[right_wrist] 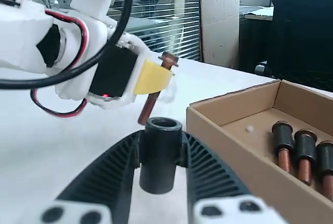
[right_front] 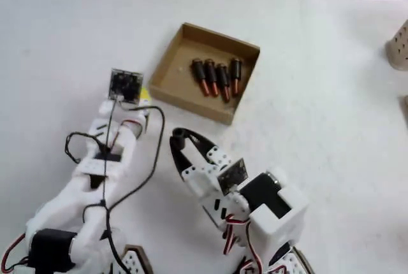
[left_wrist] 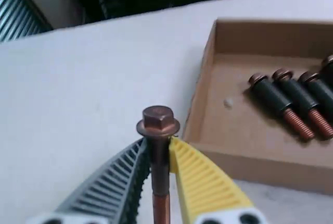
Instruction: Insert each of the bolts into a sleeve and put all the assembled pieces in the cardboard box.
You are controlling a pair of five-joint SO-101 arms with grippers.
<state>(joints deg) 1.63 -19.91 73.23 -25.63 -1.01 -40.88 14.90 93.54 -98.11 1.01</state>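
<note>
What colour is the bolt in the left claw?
The bolt is copper; clearest in left wrist view.

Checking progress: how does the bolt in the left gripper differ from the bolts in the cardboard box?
The held bolt is bare; the four boxed bolts each wear a black sleeve. The held bolt is clamped in the left gripper; the boxed bolts lie side by side in the cardboard box. All are copper-coloured.
</note>
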